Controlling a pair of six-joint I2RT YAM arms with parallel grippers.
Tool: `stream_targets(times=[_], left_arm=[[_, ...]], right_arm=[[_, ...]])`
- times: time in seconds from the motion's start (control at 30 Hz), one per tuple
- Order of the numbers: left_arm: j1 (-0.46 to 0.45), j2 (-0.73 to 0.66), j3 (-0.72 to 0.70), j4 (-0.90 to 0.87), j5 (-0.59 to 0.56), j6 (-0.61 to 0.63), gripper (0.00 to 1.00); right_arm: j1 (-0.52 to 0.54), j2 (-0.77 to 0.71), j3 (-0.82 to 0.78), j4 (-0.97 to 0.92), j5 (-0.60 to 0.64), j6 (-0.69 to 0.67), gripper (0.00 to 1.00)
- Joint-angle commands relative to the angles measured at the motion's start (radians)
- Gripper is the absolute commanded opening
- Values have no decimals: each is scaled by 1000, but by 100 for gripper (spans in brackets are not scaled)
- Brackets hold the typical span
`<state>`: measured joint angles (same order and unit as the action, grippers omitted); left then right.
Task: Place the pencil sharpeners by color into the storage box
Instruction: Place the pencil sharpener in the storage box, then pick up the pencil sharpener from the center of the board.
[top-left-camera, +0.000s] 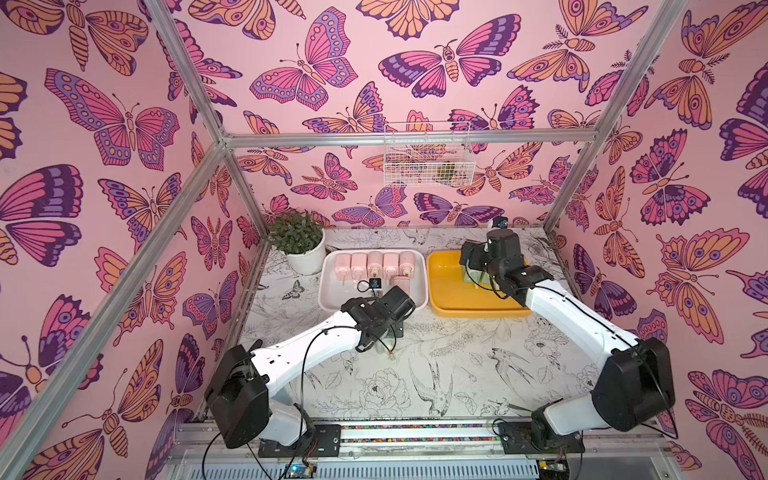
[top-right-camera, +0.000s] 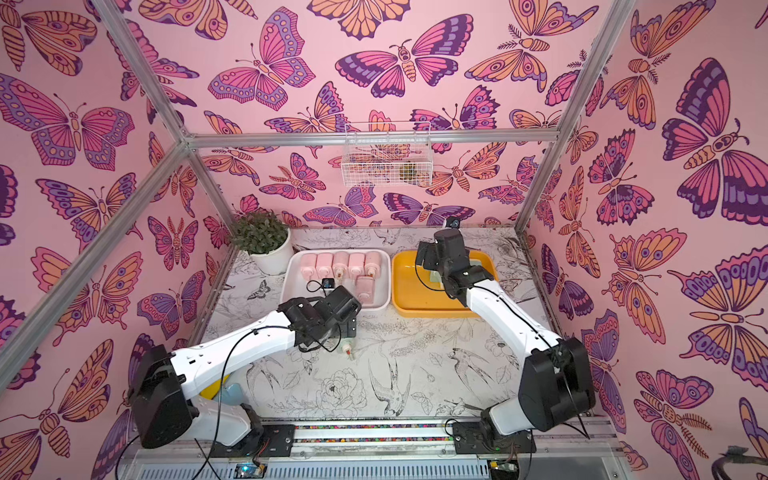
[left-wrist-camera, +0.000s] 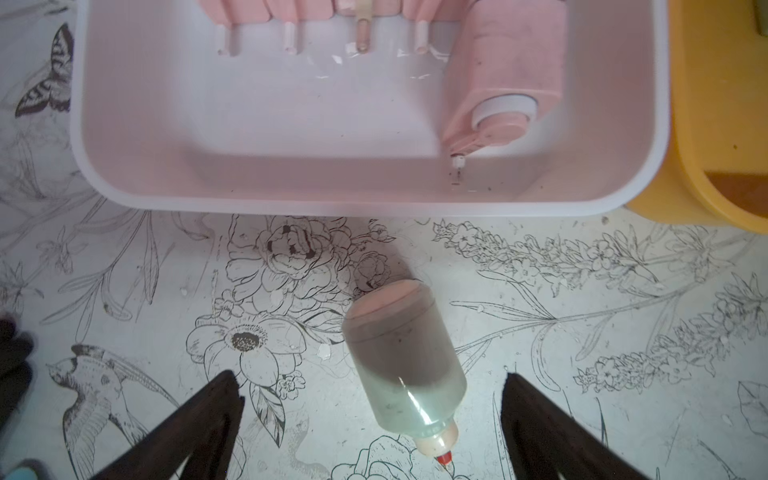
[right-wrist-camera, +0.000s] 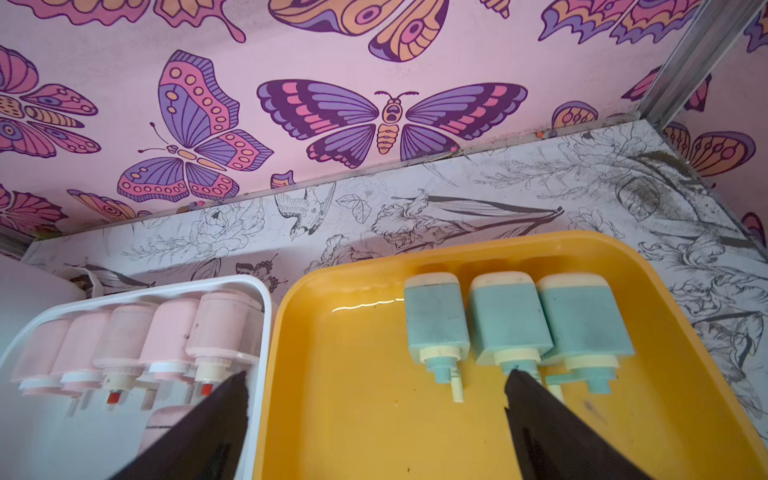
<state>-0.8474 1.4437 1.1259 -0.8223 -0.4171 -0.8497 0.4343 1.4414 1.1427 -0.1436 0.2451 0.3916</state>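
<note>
Left gripper (left-wrist-camera: 370, 376) hangs wide open and empty over the table (left-wrist-camera: 124, 270), just outside the white tray (left-wrist-camera: 332, 208) with its six pink sharpeners (top-left-camera: 376, 264). Right gripper (right-wrist-camera: 376, 374), also spread wide with nothing in it, sits over the yellow tray (right-wrist-camera: 353, 436), where three mint ones (right-wrist-camera: 509, 316) line up. Last mint sharpener (left-wrist-camera: 405, 365) lies skewed on the table between the left jaws. Worry imo: rounded body, crooked to the jaws, so closing could spin it or squirt it out. Or they only nip the tiny red-tipped handle (left-wrist-camera: 444, 458) and it drops.
</note>
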Motion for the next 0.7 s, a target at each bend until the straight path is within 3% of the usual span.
stream_targets(times=[0.0, 0.37, 0.67], left_arm=[[17, 14, -12, -72, -13, -168, 100], [30, 203, 55, -27, 86, -229, 100], [45, 232, -28, 102, 183, -231, 95]], right_arm=[[-11, -56, -40, 59, -36, -4, 99], [-12, -68, -63, -40, -93, -12, 99], [-12, -59, -83, -46, -93, -4, 99]])
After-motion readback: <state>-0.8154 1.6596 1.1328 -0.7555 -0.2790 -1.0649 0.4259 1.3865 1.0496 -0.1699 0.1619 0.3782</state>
